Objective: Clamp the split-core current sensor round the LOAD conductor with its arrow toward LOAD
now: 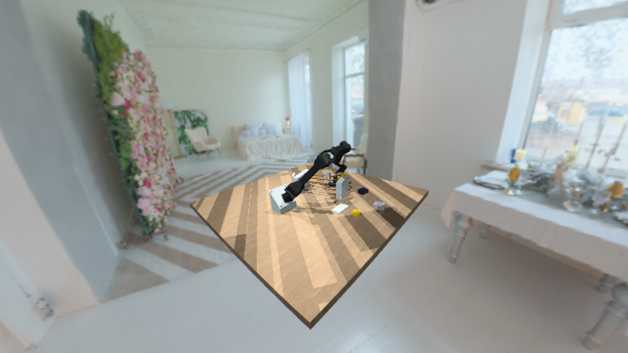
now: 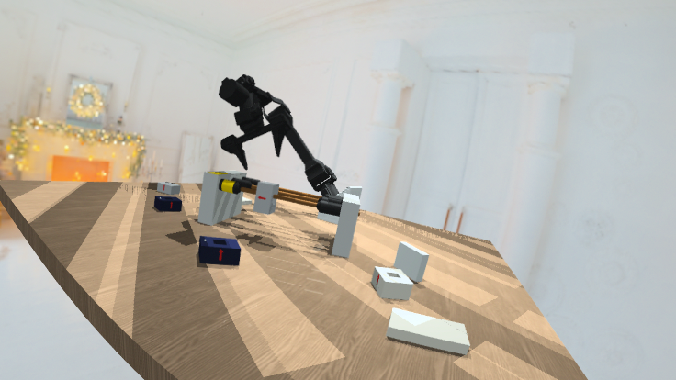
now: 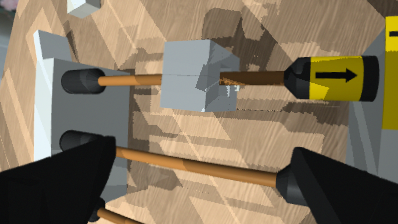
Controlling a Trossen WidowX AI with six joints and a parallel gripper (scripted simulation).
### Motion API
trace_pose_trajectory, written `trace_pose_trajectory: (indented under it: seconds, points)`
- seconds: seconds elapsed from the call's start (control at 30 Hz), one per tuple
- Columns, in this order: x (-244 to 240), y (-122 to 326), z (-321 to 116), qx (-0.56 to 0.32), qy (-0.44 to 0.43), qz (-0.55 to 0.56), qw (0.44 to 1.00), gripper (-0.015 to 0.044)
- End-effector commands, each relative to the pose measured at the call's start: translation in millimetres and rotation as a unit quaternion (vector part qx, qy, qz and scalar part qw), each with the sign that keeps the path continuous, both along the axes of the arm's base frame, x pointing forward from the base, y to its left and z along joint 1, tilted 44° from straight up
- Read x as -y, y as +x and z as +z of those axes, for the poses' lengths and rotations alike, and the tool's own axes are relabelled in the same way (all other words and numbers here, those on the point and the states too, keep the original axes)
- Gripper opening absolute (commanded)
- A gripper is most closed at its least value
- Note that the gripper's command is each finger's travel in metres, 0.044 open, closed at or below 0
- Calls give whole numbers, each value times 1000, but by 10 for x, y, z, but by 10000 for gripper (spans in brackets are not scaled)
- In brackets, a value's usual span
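A lit fireplace (image 2: 80, 166) glows beyond the wooden table (image 1: 298, 245) (image 2: 283, 330) (image 3: 165, 15). In the exterior view, left to right: yellow marker (image 2: 230, 185) (image 3: 336, 78); gripper (image 1: 340, 169) (image 2: 262, 162) (image 3: 206, 151) above the rods, fingers spread; grey sensor (image 1: 327, 176) (image 2: 265, 197) (image 3: 187, 73) around the marker's rod (image 2: 298, 202) (image 3: 130, 80), long axis near twelve-six, arrow toward nine.

Third copper rod (image 3: 120, 217): cut off by the wrist picture's lower edge.
Yellow block (image 3: 391, 90): cut off at the right edge there.
Left finger (image 3: 60, 180): hides part of a black sleeve (image 3: 72, 140).
Worktop (image 1: 281, 245) (image 2: 283, 330): near corner is outside the exterior picture.
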State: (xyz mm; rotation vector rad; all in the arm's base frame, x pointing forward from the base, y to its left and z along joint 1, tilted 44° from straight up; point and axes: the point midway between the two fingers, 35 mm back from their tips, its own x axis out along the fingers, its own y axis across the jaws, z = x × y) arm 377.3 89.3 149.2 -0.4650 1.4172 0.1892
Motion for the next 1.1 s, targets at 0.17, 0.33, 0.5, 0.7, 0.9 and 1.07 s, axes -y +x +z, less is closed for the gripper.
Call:
trace_pose_trajectory:
  seconds: [0.17,0.33,0.5,0.7,0.9,1.07]
  points:
    - [346,-32,549,33,49,439,896,440]
    - [360,-34,573,38,44,473,879,440]
    - [360,-34,573,38,44,473,879,440]
    - [360,-34,573,38,44,473,879,440]
    - [349,-23,534,32,44,454,889,440]
    - [349,-23,534,32,44,454,889,440]
